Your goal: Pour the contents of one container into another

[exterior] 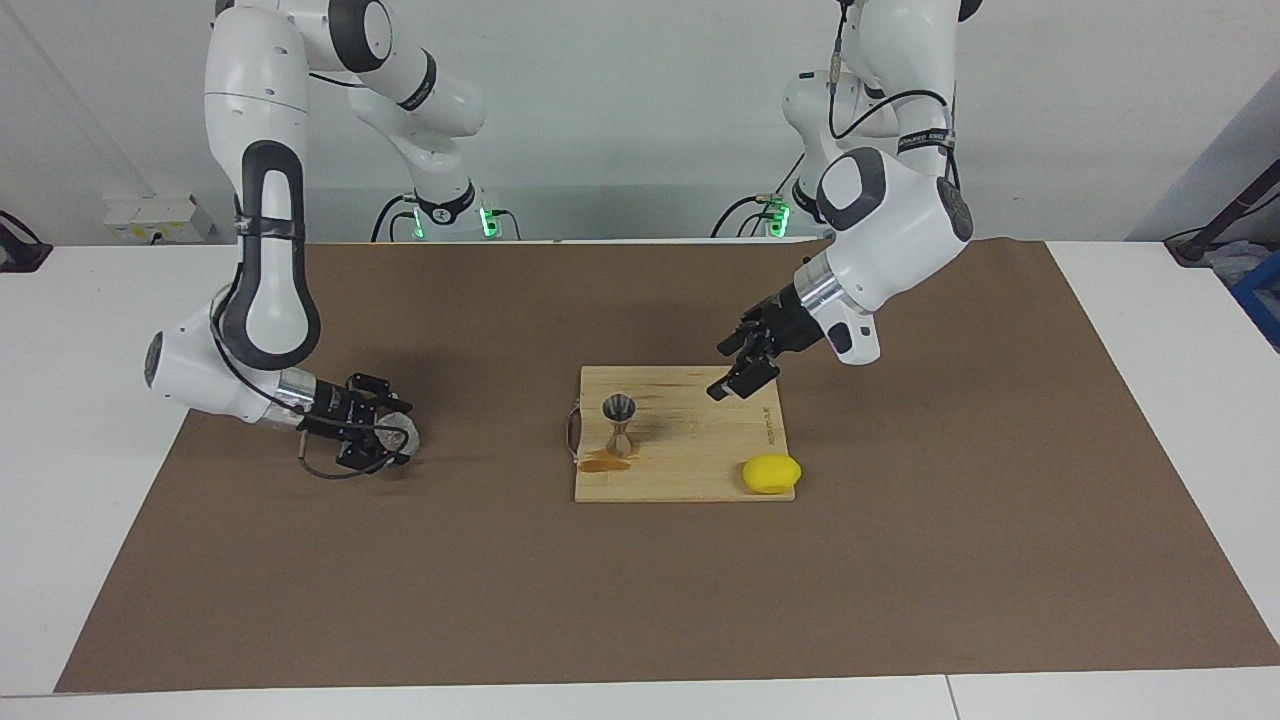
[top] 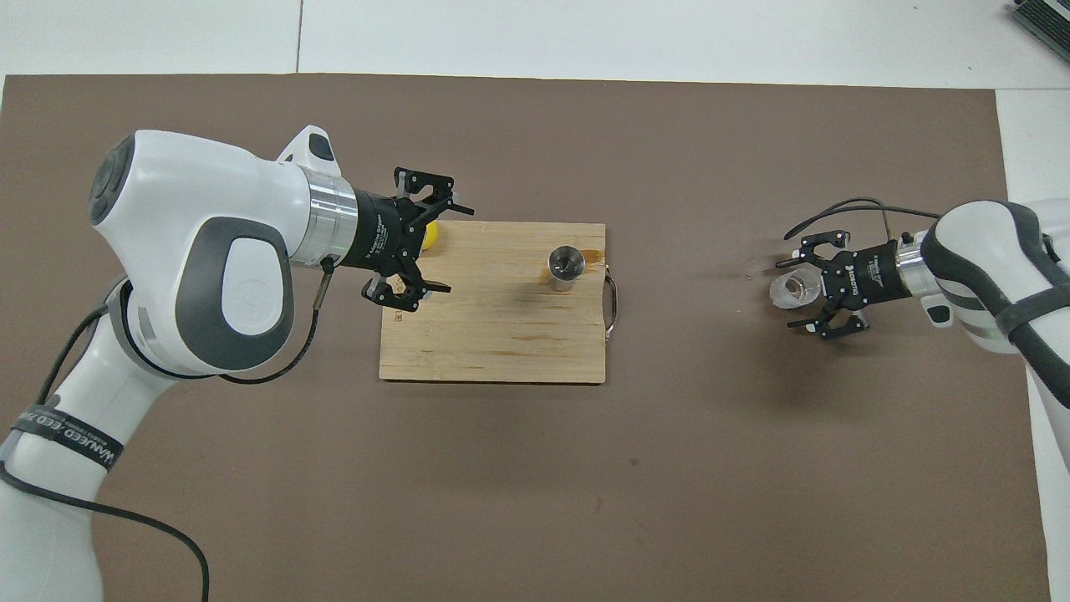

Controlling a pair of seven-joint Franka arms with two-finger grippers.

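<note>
Two arms over one brown mat [exterior: 900, 560] in the facing view. One glass cup [exterior: 398, 436] sits on the mat toward the right arm's end, well in from the mat's edge there. The right gripper [exterior: 385, 437] is low at the cup, fingers spread wide to either side of it; whether they touch the glass cannot be told. One steel jigger [exterior: 619, 424] stands upright on one wooden board [exterior: 690, 470], near the board's handle edge, with an amber puddle [exterior: 602, 462] at its foot. One lemon [exterior: 771, 473] rests at the board's corner farthest from the robots, toward the left arm's end. The left gripper [exterior: 737, 377] hangs over that same corner, jaws wide, holding nothing. Plenty of bare mat lies between cup and board, and more across the whole stretch farthest from the robots.

One of everything again from overhead. The cup [top: 794, 289] lies between the right gripper's [top: 801, 293] open fingers. The jigger [top: 564, 267] is close to the board's [top: 493, 334] handle edge, well apart from the cup, open mat between them. The left gripper [top: 439, 247], wide and empty, covers most of the lemon [top: 430, 236] at the board's edge toward the left arm. The board's half nearest the robots is bare.
</note>
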